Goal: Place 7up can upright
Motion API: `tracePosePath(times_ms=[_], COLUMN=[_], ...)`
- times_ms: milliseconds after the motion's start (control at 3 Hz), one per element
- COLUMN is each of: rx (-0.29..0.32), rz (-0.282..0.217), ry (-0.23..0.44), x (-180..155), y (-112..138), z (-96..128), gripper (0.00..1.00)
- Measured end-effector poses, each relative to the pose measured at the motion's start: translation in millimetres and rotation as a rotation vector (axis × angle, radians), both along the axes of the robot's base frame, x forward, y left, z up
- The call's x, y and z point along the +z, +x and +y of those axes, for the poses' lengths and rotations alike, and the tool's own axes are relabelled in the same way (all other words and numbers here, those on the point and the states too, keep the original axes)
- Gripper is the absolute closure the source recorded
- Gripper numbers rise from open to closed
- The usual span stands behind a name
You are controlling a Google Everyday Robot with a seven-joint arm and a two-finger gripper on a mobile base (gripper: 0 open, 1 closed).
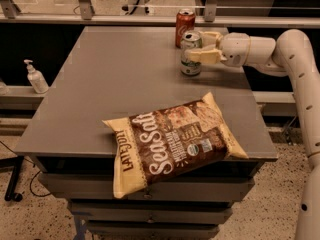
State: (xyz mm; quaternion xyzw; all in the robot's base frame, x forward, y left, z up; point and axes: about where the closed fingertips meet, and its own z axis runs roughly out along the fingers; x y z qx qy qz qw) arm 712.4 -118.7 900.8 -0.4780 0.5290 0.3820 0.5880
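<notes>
Standing upright on the grey table (110, 69) at upper right of the frame, the 7up can (190, 60) is between the opening jaws of the gripper (199, 46). A red cola can (185, 26) is seen just behind it, and a chip bag (172, 141) overhangs the front edge. A pump bottle (35, 77) is seen at left.

The 7up can (190, 54) stands on the table (125, 74) toward its far right, just before the Coca-Cola can (185, 27), being released from the right by the gripper (196, 48). The chip bag (172, 141) lies nearer (overhanging the front edge).
</notes>
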Motion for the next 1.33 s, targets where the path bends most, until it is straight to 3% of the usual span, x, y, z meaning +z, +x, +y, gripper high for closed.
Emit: tracePosePath(times_ms=[333,667,1000,1333], rx=[0.033,0.048,0.037,-0.024], rz=[-0.020,-0.039,-0.054,-0.075], ry=[-0.015,-0.010,-0.007,-0.031], x=[-1.1,4.5,12.2,29.9], y=[-4.6,-14.7,-30.2,-48.3], z=[3.8,6.8,3.1,-20.4], gripper=[0.13,0.00,0.00,0.00])
